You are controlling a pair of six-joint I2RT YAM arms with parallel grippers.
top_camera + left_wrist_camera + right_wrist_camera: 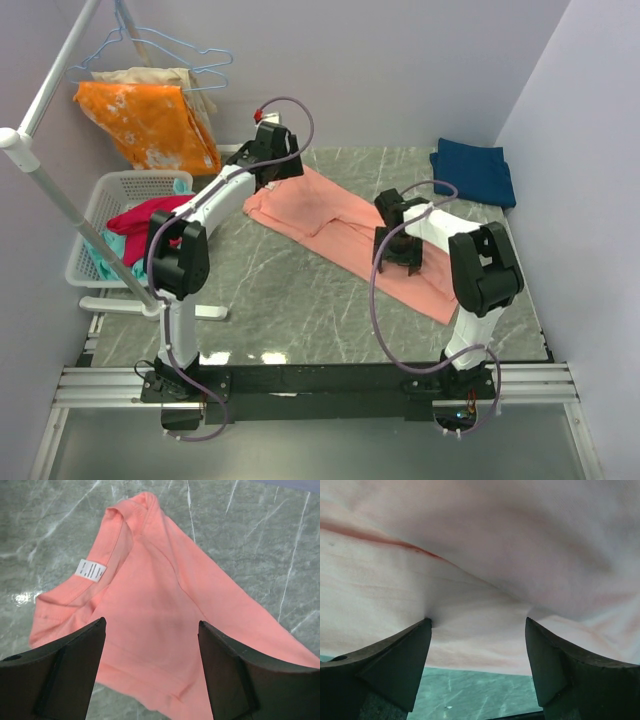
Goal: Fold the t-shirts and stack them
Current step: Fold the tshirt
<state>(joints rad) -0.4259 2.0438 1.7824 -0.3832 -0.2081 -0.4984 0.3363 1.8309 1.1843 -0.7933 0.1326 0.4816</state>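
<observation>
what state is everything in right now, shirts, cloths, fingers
pink shirt: laid out long on the table, not folded up
navy shirt: folded, at the far right corner
orange cloth: hanging on the rack
red garment: heaped in the basket
left fingers: open, over the pink shirt
right fingers: open, tips against the pink shirt

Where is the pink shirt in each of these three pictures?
Top external: the pink shirt lies diagonally across mid-table.
Left wrist: its collar end, with the white label, fills the centre.
Right wrist: it fills nearly the whole picture, close up.
Shared landmark: the grey marble table beneath.
</observation>
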